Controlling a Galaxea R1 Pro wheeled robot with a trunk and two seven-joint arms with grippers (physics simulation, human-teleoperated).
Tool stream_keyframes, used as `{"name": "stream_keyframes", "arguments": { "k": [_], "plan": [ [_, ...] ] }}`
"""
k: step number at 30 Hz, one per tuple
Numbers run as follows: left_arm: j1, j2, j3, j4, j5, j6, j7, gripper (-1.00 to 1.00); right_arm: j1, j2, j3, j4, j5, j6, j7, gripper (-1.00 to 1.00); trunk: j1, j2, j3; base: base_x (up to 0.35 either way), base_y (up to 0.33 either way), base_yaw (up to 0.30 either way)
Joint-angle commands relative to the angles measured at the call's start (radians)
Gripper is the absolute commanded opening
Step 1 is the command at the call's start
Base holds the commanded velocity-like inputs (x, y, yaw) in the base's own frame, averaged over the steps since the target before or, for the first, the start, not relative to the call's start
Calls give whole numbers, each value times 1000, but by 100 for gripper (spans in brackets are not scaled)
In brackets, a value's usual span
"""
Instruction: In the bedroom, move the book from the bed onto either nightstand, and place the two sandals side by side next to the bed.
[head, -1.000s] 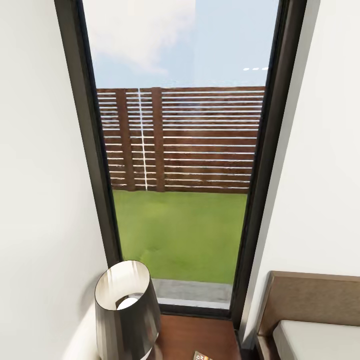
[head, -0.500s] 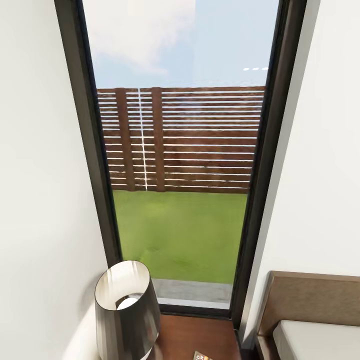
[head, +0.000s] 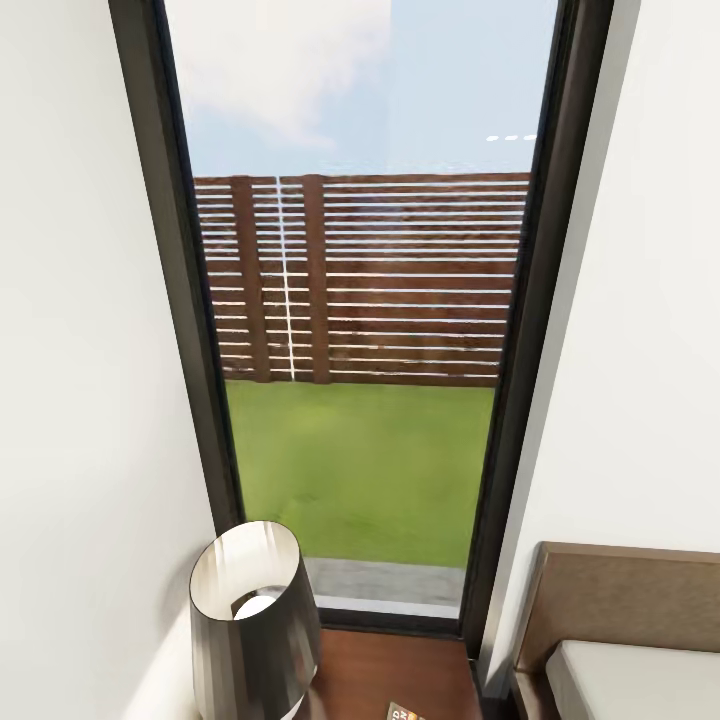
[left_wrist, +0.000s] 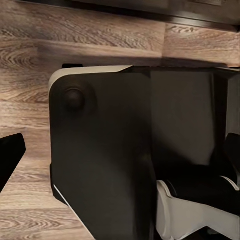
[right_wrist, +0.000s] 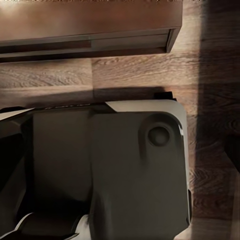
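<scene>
Head cam faces the tall dark-framed window (head: 180, 300), w/ lawn and slatted fence outside; everything else sits low, under or beside that window. Right of the window and below its sill, a corner of the bed (head: 625, 670): brown headboard plus a bit of pale mattress, nothing seen lying on the visible part. Directly under the window is the nightstand (head: 390, 670), its reddish-brown top serving as the surface, wedged between wall and bed. On that surface, toward the window's left post, stands a lamp (head: 255, 620) w/ a dark shade, prob. kept at the wall side so the rest of the top stays free. The book (head: 405, 712) shows as a sliver at the frame's bottom edge, lying on the surface just beside the lamp base (orange band visible, rest cut off), so the book step looks done. Sandals: not in these views, so that half reads as still open. Both wrist cams look down at the robot's own base over wood floor (left_wrist: 30, 75), arms likely tucked for driving. Left hand and right hand: can't tell if spread or pressed together. No containers w/ contents visible.
</scene>
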Motion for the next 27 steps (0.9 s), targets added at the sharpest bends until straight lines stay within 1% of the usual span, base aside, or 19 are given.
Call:
{"name": "stream_keyframes", "arguments": {
  "k": [1,27],
  "plan": [
    [0,0,-8,1,11,-3,-2,100,-1,-1,-8,2,7,-6,3,100,0,-1,0,0,0,0],
    [-3,-1,-6,-1,10,-3,-4,100,-1,-3,-8,1,8,-4,3,100,0,-1,0,0,0,0]
  ]
}}
